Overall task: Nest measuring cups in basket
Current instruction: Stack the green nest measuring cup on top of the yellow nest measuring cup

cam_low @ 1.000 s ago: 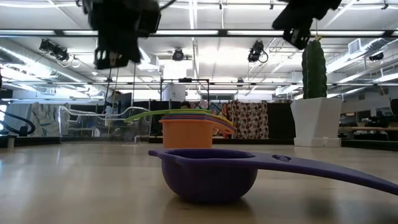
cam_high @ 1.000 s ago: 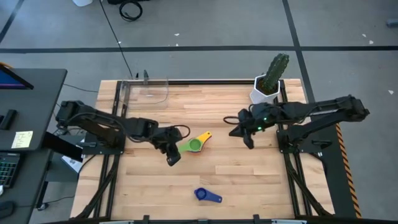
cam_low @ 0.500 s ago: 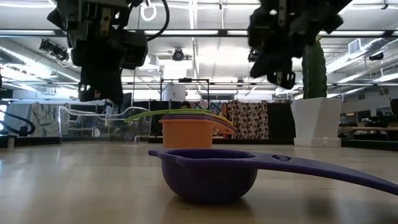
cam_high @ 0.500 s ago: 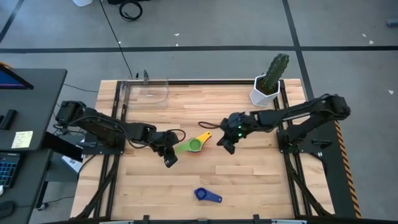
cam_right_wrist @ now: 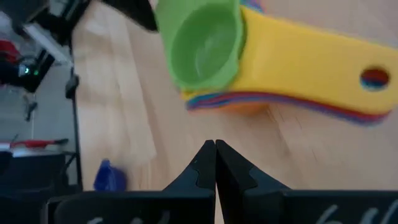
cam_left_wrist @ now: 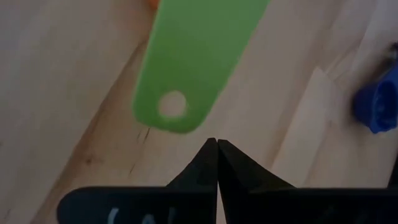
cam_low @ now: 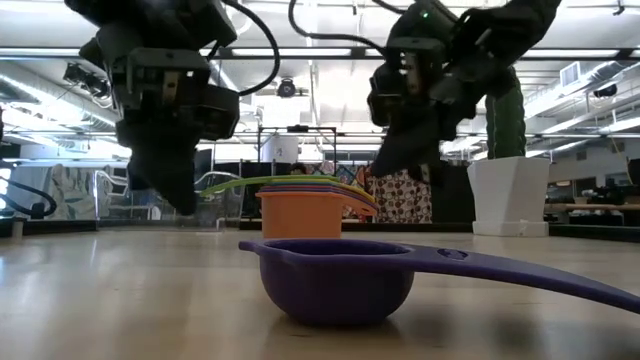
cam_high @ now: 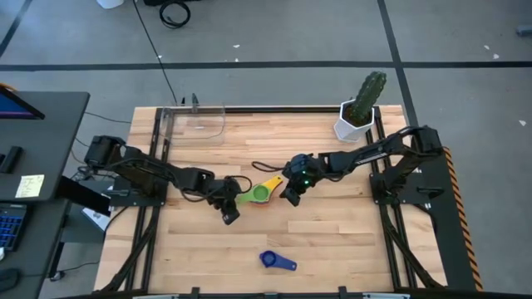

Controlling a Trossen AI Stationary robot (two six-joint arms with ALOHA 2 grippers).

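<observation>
At frame centre we see the closed, empty left end effector point(cam_high: 229, 213) beside the nested cups point(cam_high: 260, 193), green handle pointing lower left, yellow handle upper right; the closed, empty right end effector point(cam_high: 291, 196) flanks them. The blue cup point(cam_high: 268, 259) sits below, its handle pointing right. No writing is readable.

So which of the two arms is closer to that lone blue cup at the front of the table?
Left. The left end effector, shut, sits beside the nested stack's green handle, a shorter diagonal from the blue cup. The right end effector, also shut, sits across the stack, slightly farther back.

Overhead straight-down, table-level point(cam_low: 100, 300) horizontal, two close wrist views; nested cups point(cam_high: 259, 193) common to all.
</observation>
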